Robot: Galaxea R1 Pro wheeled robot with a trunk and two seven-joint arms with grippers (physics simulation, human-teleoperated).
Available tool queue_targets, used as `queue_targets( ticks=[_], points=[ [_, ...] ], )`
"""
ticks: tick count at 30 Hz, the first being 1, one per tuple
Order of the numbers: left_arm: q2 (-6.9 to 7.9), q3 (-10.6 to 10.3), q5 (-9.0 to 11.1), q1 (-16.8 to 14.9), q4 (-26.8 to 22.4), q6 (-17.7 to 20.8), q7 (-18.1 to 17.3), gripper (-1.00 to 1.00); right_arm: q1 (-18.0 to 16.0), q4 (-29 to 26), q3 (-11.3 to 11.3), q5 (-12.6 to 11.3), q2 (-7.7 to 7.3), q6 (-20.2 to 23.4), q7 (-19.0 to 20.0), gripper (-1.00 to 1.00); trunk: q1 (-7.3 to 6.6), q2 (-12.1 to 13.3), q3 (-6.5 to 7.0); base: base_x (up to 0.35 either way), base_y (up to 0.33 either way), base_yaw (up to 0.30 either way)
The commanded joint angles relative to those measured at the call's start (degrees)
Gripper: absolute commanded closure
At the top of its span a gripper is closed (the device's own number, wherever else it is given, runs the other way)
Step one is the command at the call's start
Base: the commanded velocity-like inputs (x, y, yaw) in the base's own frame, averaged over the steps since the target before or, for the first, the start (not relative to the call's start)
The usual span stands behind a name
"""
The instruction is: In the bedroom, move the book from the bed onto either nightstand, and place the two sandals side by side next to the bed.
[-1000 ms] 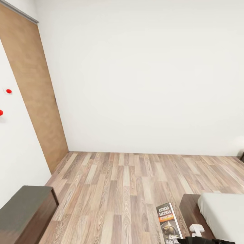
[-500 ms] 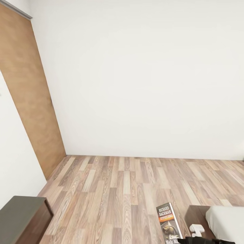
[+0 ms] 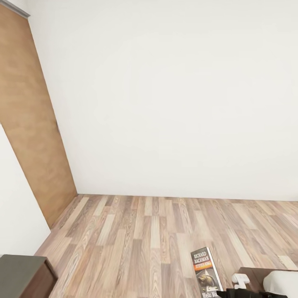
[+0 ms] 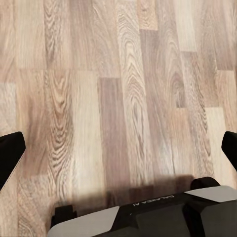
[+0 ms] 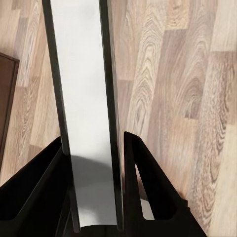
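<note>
Right gripper (image 5: 91, 173) was clamped on the book (image 5: 84, 98): in the right wrist view I saw both black fingers (image 5: 143, 187) pressed against the covers, with the pale page edges running up between them and the wood floor (image 5: 187, 74) beyond. In the head view the book (image 3: 205, 271) stood upright at the lower edge, its front cover toward me, white "Richard Bachman" lettering over an orange band and a dark picture beneath. Black gripper parts showed under it at the bottom rim.

My left gripper (image 4: 118, 148) was spread wide. I could see its dark fingertips (image 4: 10, 153) at opposite edges of the left wrist view, with nothing but floorboards between them.

I saw only a corner of the bed (image 3: 285, 283) at the lower right of the head view: light mattress on a dark brown frame, just beside the held book. A dark brown piece of furniture (image 3: 22, 275) sat in the lower left corner, against the white wall (image 3: 174, 103). A tall brown door panel (image 3: 29, 124) stood at the left.
</note>
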Motion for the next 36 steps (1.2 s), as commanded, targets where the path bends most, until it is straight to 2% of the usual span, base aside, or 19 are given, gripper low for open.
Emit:
queue_targets(
  ticks=[1,13,36],
  points=[
    [0.01,0.5,-0.6,0.0,0.1,-0.2,-0.1,-1.0,0.0,0.0,-0.2,-0.6,0.01,0.6,0.2,1.0,0.06,-0.1,-0.04,0.333,0.0,0.0],
    [0.01,0.5,-0.6,0.0,0.1,-0.2,-0.1,-1.0,0.0,0.0,-0.2,-0.7,0.01,0.6,0.2,1.0,0.06,-0.1,-0.04,0.333,-0.008,0.0],
    [0.07,0.5,-0.6,0.0,0.1,-0.2,-0.1,-1.0,0.0,0.0,-0.2,-0.7,-0.07,0.6,0.3,1.0,0.06,-0.1,-0.16,0.307,-0.077,-0.009]
  ],
)
